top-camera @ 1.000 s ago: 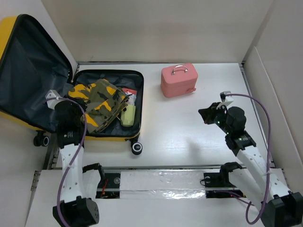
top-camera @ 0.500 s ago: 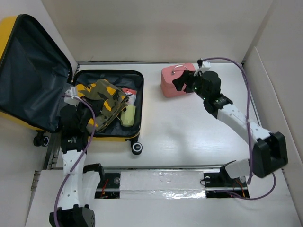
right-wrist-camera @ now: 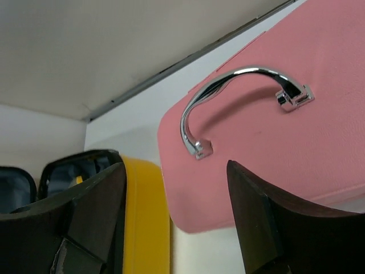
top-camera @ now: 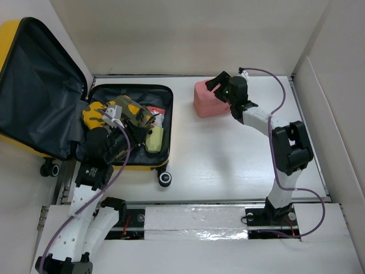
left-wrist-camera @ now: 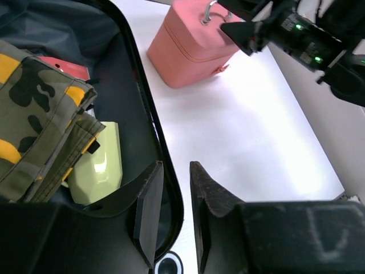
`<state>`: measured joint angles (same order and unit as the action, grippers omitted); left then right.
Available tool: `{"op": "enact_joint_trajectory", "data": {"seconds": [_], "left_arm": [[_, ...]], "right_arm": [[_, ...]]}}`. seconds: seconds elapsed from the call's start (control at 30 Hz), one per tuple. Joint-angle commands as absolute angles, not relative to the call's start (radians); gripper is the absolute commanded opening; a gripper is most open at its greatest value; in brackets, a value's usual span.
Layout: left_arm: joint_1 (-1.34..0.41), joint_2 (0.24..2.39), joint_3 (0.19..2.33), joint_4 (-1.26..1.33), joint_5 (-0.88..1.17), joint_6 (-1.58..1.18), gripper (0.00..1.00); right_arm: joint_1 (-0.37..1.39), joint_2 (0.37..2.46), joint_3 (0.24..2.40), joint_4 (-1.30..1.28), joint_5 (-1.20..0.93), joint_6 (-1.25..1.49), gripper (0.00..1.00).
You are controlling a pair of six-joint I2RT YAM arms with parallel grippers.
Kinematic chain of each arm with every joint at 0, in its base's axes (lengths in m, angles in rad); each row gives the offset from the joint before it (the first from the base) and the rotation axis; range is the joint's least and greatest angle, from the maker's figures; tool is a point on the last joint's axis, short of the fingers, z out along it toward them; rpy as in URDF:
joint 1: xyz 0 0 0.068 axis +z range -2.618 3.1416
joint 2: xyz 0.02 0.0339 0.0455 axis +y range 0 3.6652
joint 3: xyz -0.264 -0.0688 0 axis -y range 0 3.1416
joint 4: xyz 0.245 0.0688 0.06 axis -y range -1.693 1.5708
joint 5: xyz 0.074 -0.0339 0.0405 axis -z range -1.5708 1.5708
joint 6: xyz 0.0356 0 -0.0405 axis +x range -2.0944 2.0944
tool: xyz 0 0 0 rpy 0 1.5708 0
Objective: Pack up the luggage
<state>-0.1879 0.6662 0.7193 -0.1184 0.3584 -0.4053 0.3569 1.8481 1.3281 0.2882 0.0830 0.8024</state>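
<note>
The luggage (top-camera: 40, 94), a yellow hard shell with black zipper trim and dark grey lining, lies open at the table's left, its lid against the wall. Inside are folded camouflage cloth (left-wrist-camera: 40, 131) and a glossy pale-green item (left-wrist-camera: 100, 165). The left gripper (left-wrist-camera: 175, 168), now further right over them, shows a narrow, empty gap. The right gripper (right-wrist-camera: 174, 171), swung over from mid-table, gapes wide above the pink case (right-wrist-camera: 256, 131) and its chrome handle (right-wrist-camera: 239, 77).
</note>
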Motion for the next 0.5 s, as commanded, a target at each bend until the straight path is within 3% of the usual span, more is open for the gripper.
{"op": "enact_joint_trajectory", "data": {"seconds": [0.0,0.27,0.4,0.47], "left_arm": [[-0.213,0.65,0.744,-0.13,0.362,-0.342,0.23],[-0.261,0.632,0.75,-0.149,0.328,-0.336,0.24],[-0.261,0.632,0.752,-0.152,0.331,-0.337,0.25],[-0.261,0.634,0.752,-0.15,0.333,-0.339,0.25]], "right_arm": [[0.348,1.902,1.378,0.47,0.132,0.925,0.76],[0.348,2.02,1.431,0.564,0.103,0.953,0.67],[0.348,2.06,1.451,0.611,0.11,0.969,0.48],[0.348,2.089,1.466,0.609,0.118,0.974,0.48]]}}
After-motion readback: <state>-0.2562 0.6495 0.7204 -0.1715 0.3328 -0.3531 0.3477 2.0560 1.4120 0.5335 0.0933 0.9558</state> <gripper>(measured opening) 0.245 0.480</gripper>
